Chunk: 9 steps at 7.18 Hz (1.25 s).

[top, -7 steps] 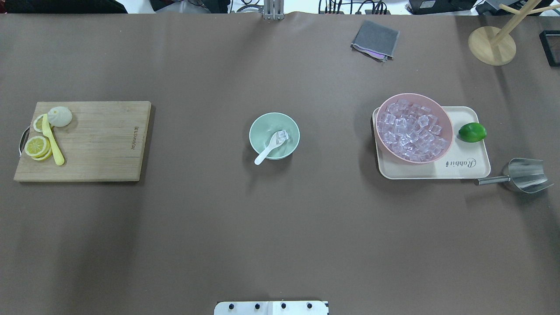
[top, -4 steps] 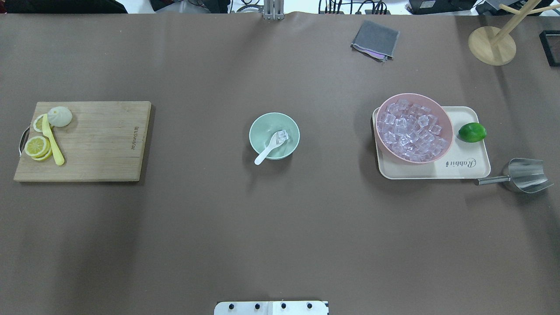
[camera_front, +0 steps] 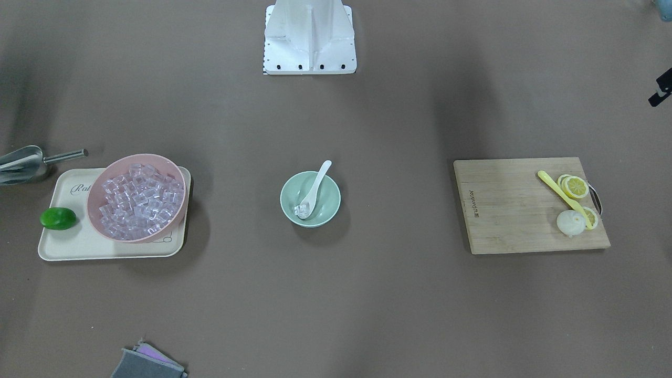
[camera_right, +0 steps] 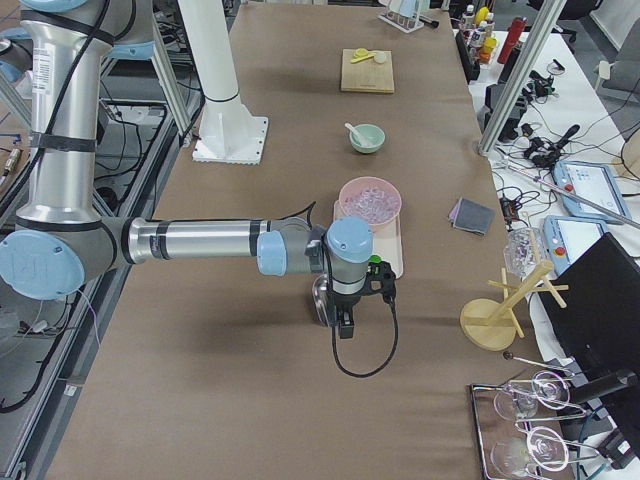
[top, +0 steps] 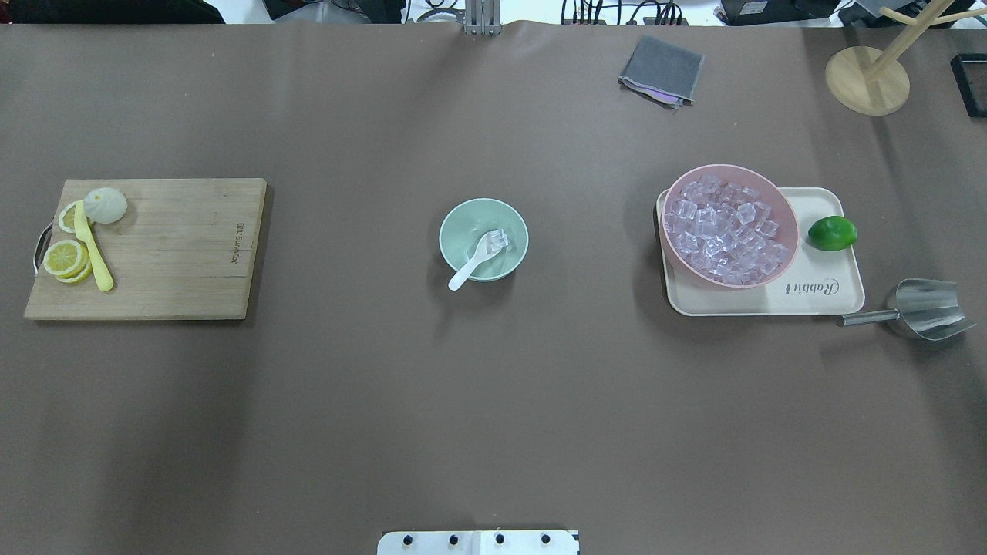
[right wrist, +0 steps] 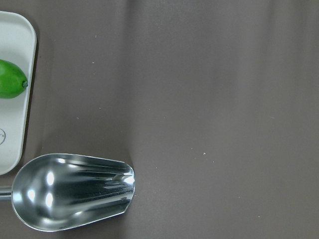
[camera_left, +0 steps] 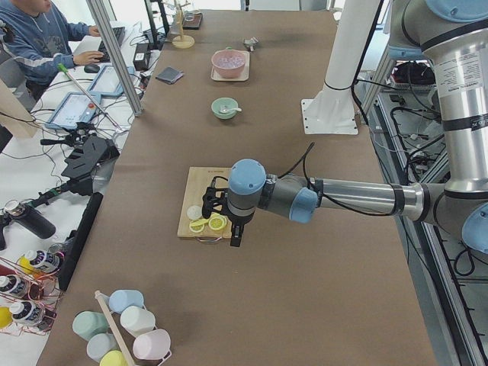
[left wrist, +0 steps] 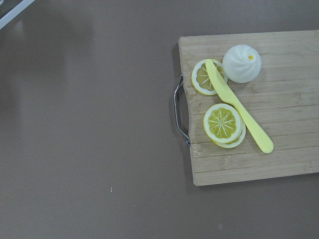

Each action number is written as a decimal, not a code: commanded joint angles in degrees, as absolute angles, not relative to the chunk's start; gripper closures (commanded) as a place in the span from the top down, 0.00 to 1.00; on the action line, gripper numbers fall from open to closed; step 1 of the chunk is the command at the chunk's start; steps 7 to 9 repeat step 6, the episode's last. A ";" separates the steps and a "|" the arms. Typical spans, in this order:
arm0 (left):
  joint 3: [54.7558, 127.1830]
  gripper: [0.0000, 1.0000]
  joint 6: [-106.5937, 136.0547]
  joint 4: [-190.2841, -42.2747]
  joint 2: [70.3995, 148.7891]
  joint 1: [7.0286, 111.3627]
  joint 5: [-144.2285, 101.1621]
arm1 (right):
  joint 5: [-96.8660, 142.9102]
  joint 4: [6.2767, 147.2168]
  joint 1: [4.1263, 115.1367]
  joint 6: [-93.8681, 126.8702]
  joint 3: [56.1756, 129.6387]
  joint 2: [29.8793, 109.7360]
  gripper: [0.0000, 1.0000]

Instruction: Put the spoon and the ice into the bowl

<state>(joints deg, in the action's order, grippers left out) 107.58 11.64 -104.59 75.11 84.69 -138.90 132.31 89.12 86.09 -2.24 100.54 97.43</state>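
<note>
The mint-green bowl (top: 453,222) stands at the table's middle; it also shows in the front view (camera_front: 329,209). The white spoon (top: 470,264) lies in it, scoop down inside, handle over the rim toward the robot (camera_front: 317,185). A few clear ice cubes (top: 498,240) sit in the scoop (camera_front: 302,211). My left gripper (camera_left: 235,230) hangs above the cutting board's handle end, far from the bowl. My right gripper (camera_right: 345,316) hangs over the metal scoop. Both show only in the side views, and both are wide open.
A pink bowl (top: 725,168) full of ice and a lime (top: 832,233) sit on a cream tray (top: 817,291). A metal scoop (top: 928,308) lies beside it. A cutting board (top: 177,247) holds lemon slices and a yellow knife (left wrist: 238,113). A grey cloth (top: 661,69) lies far back.
</note>
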 commanded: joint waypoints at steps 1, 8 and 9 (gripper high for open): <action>107.32 0.97 11.60 -104.59 75.15 84.73 -138.87 | 132.28 89.12 86.22 -2.11 100.55 97.47 1.00; 107.40 0.97 11.60 -104.50 75.23 84.82 -138.87 | 132.63 89.12 86.22 -2.02 101.07 97.47 1.00; 107.40 0.97 11.60 -104.50 75.23 84.82 -138.87 | 132.63 89.12 86.22 -2.02 101.07 97.47 1.00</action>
